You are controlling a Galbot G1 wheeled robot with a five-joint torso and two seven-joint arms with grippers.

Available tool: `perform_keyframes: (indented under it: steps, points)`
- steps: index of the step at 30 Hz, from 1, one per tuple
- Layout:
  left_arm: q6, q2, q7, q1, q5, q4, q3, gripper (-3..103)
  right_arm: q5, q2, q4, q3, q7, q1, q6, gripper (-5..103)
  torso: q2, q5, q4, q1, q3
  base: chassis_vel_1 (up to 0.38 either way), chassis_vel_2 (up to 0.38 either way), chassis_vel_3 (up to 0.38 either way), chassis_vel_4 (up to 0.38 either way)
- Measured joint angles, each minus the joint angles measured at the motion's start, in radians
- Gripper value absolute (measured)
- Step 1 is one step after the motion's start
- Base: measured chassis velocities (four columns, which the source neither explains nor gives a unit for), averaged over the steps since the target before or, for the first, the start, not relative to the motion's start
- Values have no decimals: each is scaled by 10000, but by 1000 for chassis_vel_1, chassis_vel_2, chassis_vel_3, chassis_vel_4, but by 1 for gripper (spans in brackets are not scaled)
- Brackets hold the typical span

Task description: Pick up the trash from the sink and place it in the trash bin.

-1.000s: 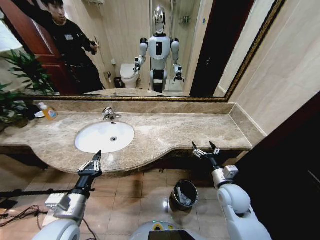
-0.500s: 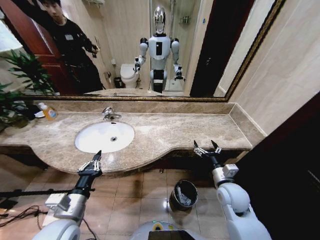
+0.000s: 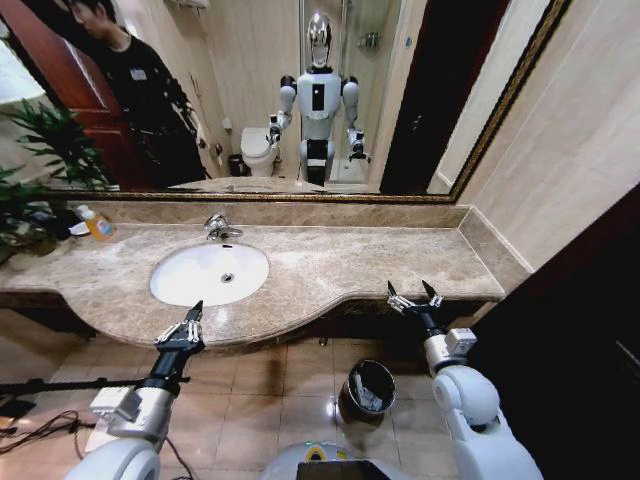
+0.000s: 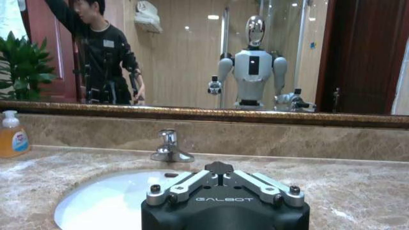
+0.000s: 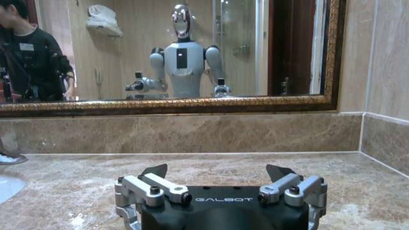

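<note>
White sink [image 3: 190, 285] w/ chrome faucet [image 3: 219, 228], beige-brown marbled counter [image 3: 330, 265], dark bin [image 3: 366, 388], orange soap bottle [image 3: 97, 223]

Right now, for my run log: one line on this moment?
sink: no trash seen | bin: on floor | left gripper: shut | right gripper: open

Warm, even indoor lighting; a ceiling lamp reflected in the mirror [image 4: 211, 57] appears as a small bright spot in the left wrist view. The sink [image 3: 209, 273] basin reads as the brightest surface, with soft glare on its porcelain. The polished countertop [image 3: 340, 262] carries a mild sheen. The floor beneath lies in shadow. The head view bends straight lines toward its edges. Both wrist views are slightly soft, reflections especially.
</note>
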Motion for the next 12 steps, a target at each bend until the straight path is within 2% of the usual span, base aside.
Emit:
perform_keyframes:
  steps: [12]
  points:
    - [0,0,0,0,0,0,0,0,0,0,-9,0,0,0,9,100,0,0,0,0,0,0,0,0,0]
